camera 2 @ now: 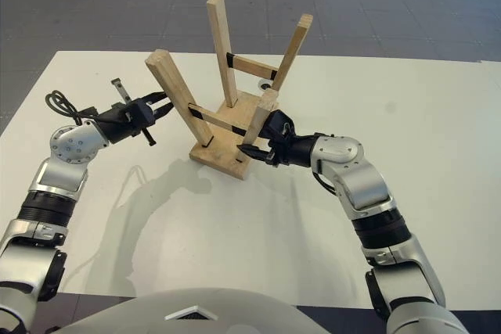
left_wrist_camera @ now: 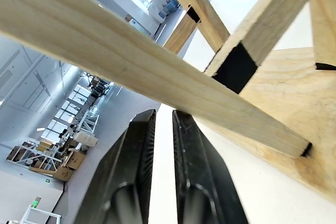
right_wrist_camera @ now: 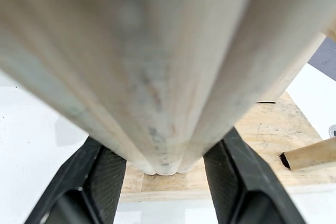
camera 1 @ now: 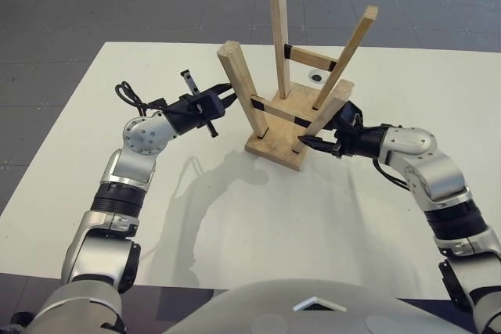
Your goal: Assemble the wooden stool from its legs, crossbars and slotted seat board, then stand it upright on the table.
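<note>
Right gripper [camera 1: 313, 144] clamps a leg [camera 1: 329, 109] of the upturned stool [camera 1: 291, 105] near its base. Left gripper [camera 1: 229, 98] hovers beside it, jaws barely parted and empty. The wood looks light and stiff, best held low.

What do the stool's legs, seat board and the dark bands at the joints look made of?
Legs and seat board: pale wood, seemingly unfinished, with visible grain and a matte surface; the seat looks scuffed. Dark bands: matte black, possibly tape or paint; I can't tell which.
</note>
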{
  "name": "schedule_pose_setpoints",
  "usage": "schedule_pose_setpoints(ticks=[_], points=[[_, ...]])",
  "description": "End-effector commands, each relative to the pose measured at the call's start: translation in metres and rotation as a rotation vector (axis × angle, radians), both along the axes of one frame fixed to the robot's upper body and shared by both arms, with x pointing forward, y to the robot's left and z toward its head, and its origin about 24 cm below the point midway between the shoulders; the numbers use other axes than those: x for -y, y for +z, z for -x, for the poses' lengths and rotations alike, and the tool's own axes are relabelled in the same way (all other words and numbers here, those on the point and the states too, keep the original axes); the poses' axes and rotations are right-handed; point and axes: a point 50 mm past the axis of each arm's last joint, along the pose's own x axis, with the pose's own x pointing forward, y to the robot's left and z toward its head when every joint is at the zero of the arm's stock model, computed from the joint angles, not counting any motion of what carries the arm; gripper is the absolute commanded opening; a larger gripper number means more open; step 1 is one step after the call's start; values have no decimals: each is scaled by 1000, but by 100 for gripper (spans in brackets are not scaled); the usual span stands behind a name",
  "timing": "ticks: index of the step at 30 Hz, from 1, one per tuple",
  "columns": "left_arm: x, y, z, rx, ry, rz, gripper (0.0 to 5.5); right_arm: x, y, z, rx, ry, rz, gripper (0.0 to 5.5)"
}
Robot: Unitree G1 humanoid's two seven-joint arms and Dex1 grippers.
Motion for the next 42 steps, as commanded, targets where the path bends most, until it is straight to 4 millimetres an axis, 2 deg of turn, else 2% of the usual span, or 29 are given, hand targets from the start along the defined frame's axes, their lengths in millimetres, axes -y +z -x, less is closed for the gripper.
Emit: schedule_pose_setpoints(ticks=[1,3,5,10,14,21,28,29,34,36,40,42], points=[[11,-21,4,-70,-76,-37,61,10,-59,25,-280,-42,158,202],[-15,-31,-2,-117,71,-14,61,13,-59,27,-281,-3,177,202],[-33,-38,-1,-153,146,11,61,17,-59,30,-270,50,200,202],[-60,-41,-4,-177,303,71,61,29,-50,29,-189,129,237,202],[-54,-52,2,-225,291,93,61,37,-41,36,-198,213,158,202],[-39,-53,4,-236,260,112,61,56,-31,33,-170,279,98,202],[-33,-53,4,-241,242,113,61,49,-7,16,-34,259,65,202],[-33,-53,4,-242,242,113,61,47,-4,15,-23,262,64,242],[-30,-57,6,-270,228,102,61,42,6,15,2,267,59,324],[-26,-62,11,-336,200,84,61,52,-2,20,-10,234,158,375],[-22,-76,31,-539,124,-4,61,89,-27,43,-127,102,300,375],[-18,-76,36,-577,110,-18,61,93,-40,42,-133,-14,311,375]])
